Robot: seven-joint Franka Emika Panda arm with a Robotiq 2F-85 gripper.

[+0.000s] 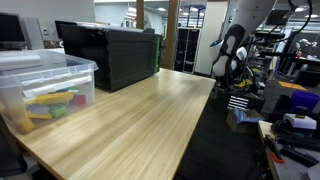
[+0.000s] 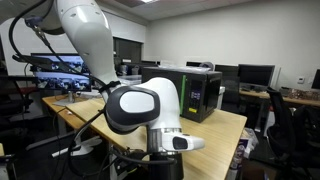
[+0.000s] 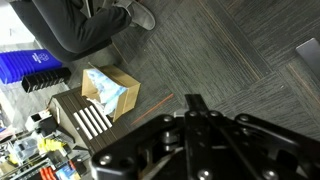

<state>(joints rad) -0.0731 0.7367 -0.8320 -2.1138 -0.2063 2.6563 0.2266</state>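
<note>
Hanging beside table point(image 1: 150, 110), tool point(image 3: 195, 103) seemingly closed.

**What I'm Made Of**

My arm point(image 2: 95, 40) wears smooth white shells, rounded and bulbous at the joints, with black bands point(image 2: 125, 108) set between them. A black cable point(image 2: 85, 125) runs beside the casing. My gripper point(image 3: 194, 101) is matte black throughout, built of angular linkages that narrow into slim fingers point(image 3: 201, 108).

We see a black gripper point(image 3: 193, 101), grey carpet point(image 3: 240, 50) with fine stripes, a brown cardboard box point(image 3: 118, 98), a blue crate point(image 3: 22, 66), a pale wood-grained desk point(image 1: 140, 120), a black cabinet point(image 1: 110, 55) and a white-and-black arm point(image 2: 90, 30).
</note>
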